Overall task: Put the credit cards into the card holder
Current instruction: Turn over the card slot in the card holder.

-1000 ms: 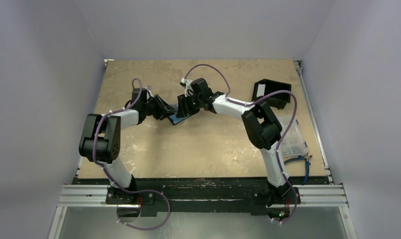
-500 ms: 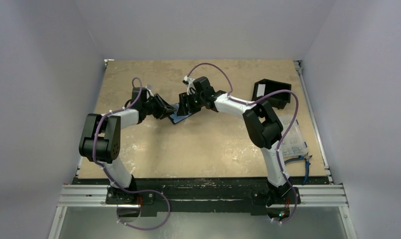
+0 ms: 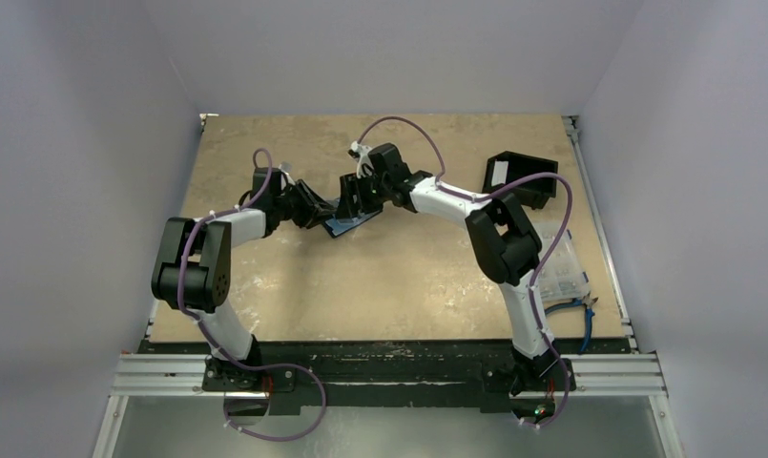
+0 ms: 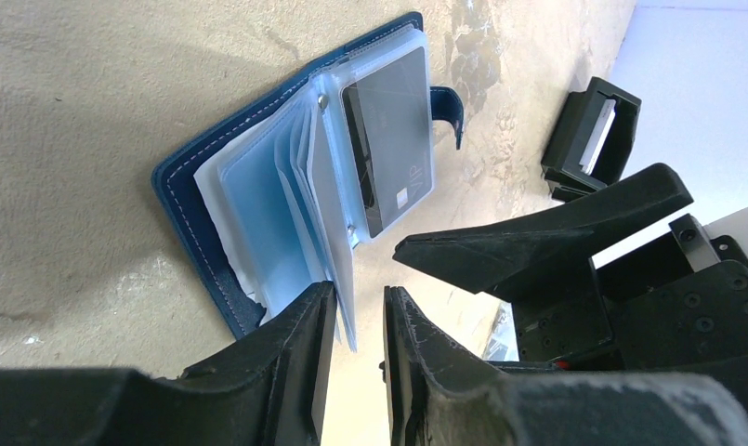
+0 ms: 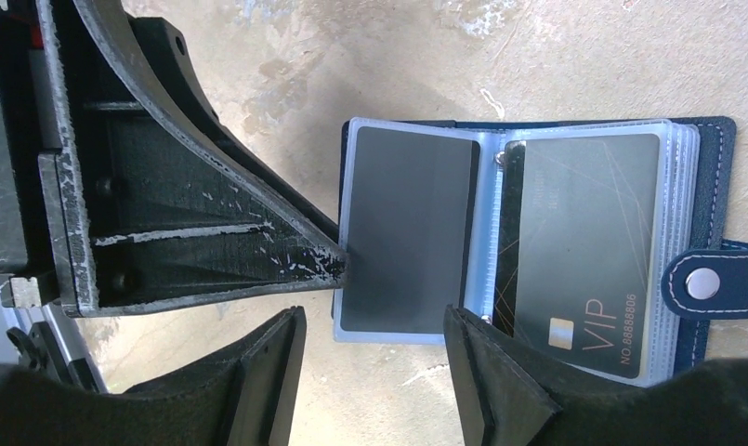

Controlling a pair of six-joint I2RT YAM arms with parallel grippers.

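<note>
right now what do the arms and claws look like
The left arm and right arm are white tubes with chunky black joints; a purple cable loops along each. The left claw and right claw are black, each two wedge-shaped fingers with pale scuffs.

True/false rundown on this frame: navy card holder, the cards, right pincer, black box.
1. The navy-blue folding card holder lies open on the tan table. True.
2. A dark card marked VIP sits in a clear plastic sleeve of the holder. True.
3. The right pincer is clamped shut on a card. False: its jaws stand apart, gripping nothing.
4. The black open-sided box with a white label stands at the table's left edge. False: it stands near the far right corner.
</note>
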